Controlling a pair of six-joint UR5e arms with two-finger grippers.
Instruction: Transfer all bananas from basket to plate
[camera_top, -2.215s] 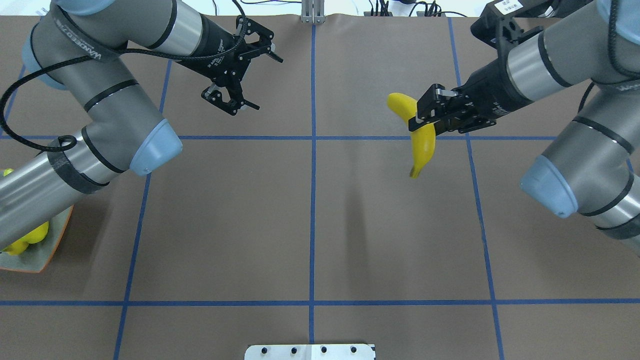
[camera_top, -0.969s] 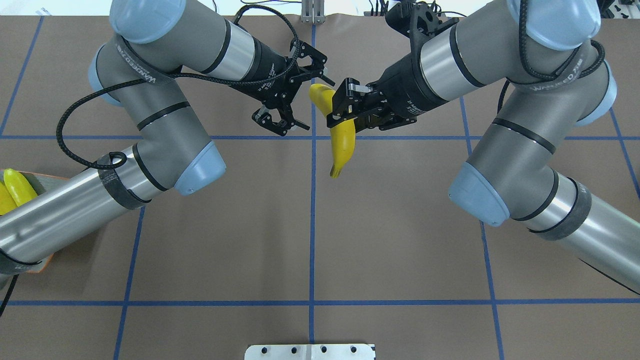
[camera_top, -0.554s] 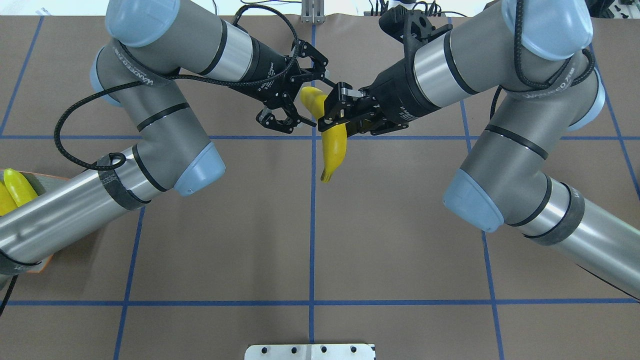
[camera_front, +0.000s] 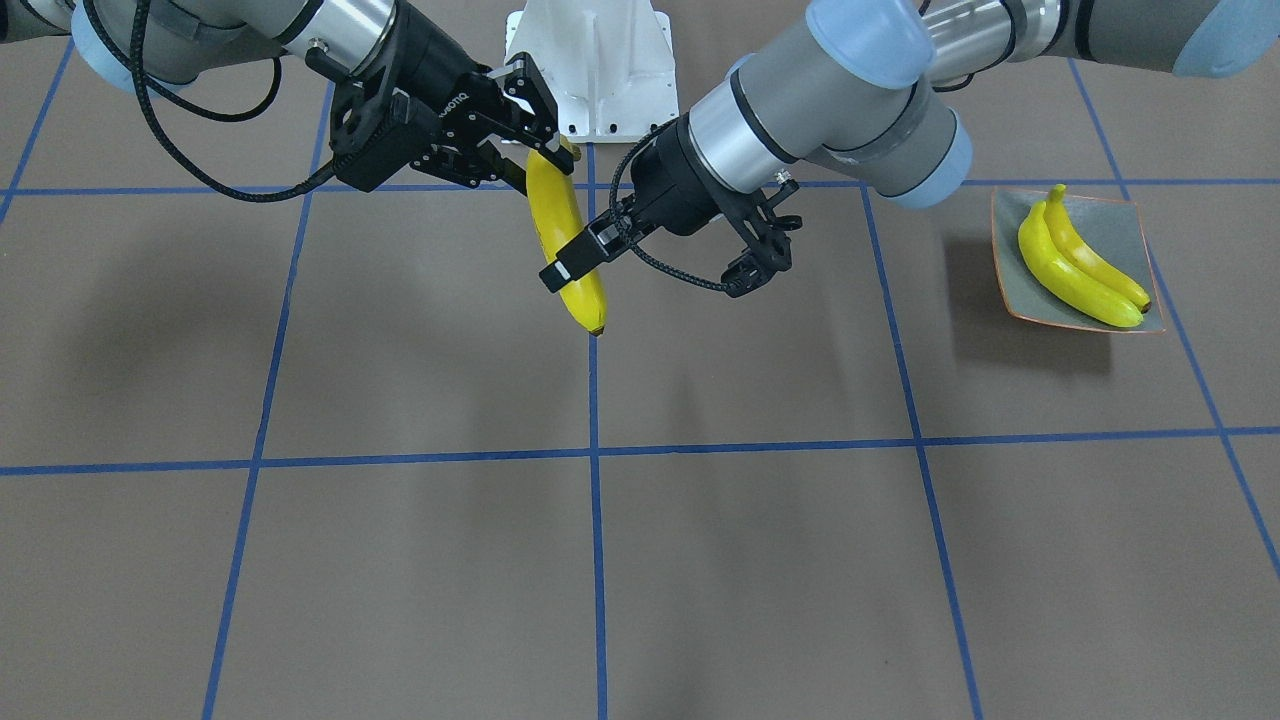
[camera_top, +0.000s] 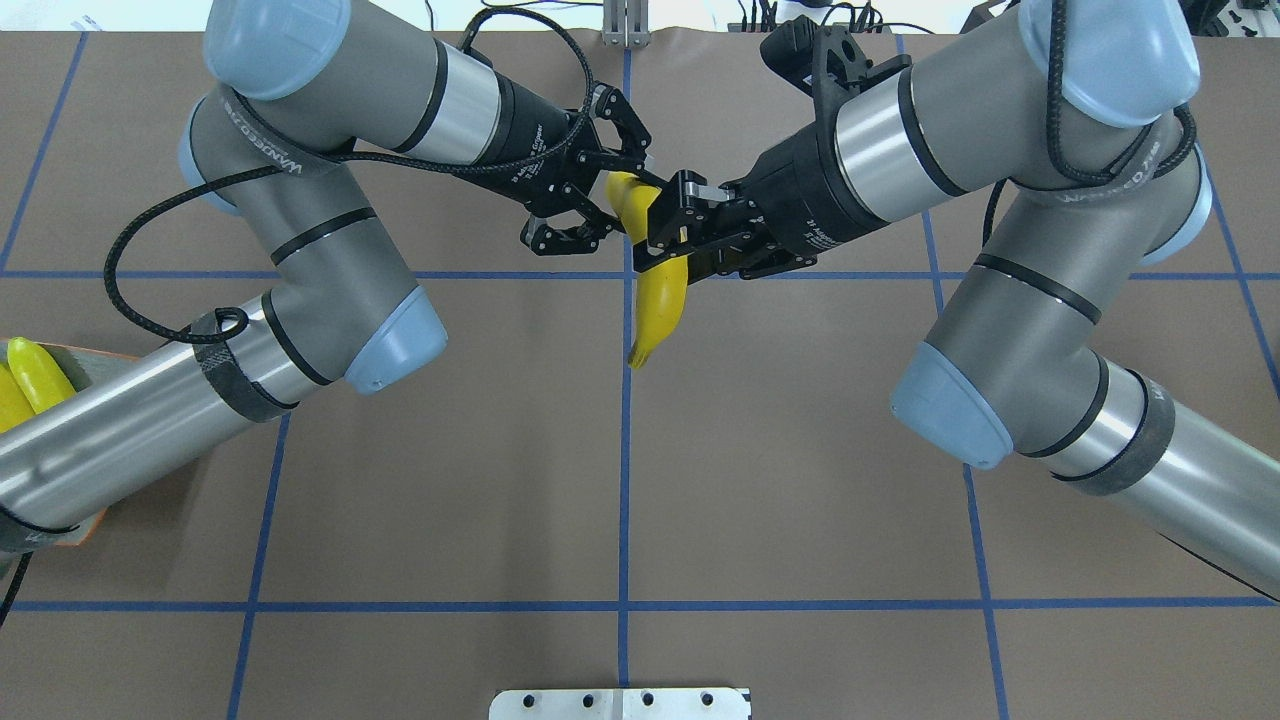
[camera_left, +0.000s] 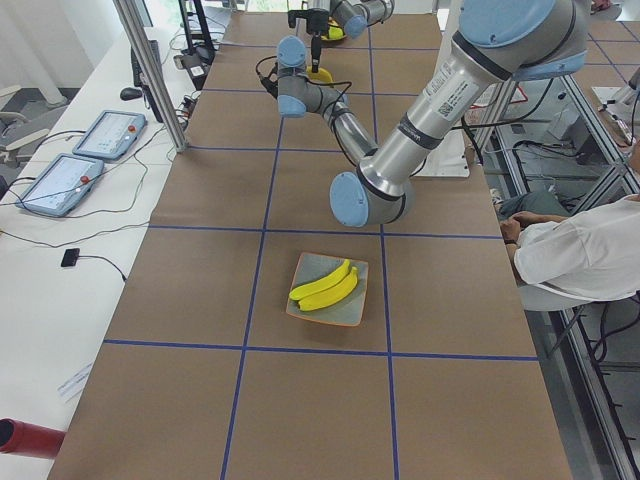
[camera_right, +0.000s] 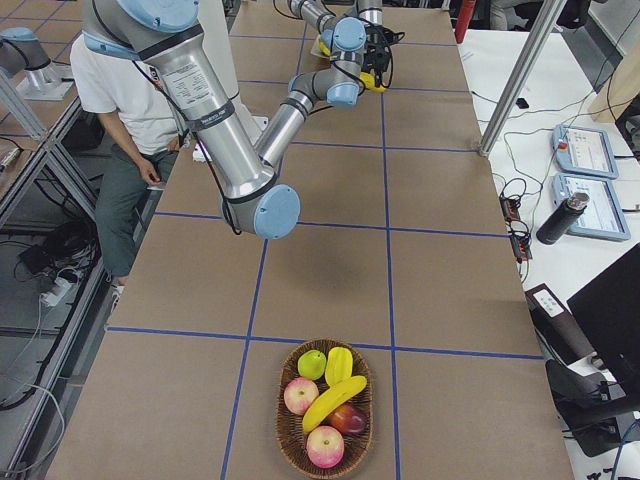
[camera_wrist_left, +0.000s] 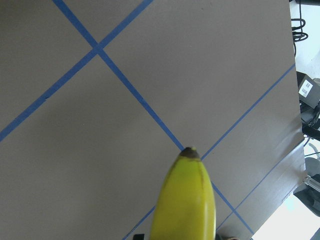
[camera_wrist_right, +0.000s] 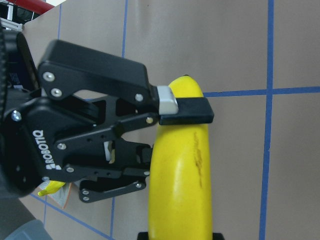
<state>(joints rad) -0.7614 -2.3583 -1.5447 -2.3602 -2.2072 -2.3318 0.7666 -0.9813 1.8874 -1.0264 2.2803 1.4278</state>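
Two tablets (camera_left: 104, 134) lie beside the brown, blue-taped table (camera_left: 300, 400) bearing the plate (camera_left: 340, 313).

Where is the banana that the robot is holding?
In the overhead view the banana hangs over the table's middle blue line, held by the right claw, with the left claw closing around it too.

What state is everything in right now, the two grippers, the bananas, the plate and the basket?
Right gripper, shut on the held banana.
Left gripper, closing around the held banana.
Held banana, in the air, dark tip down.
Plate, holding two bananas side by side.
Basket, holding at least one banana among other fruit.
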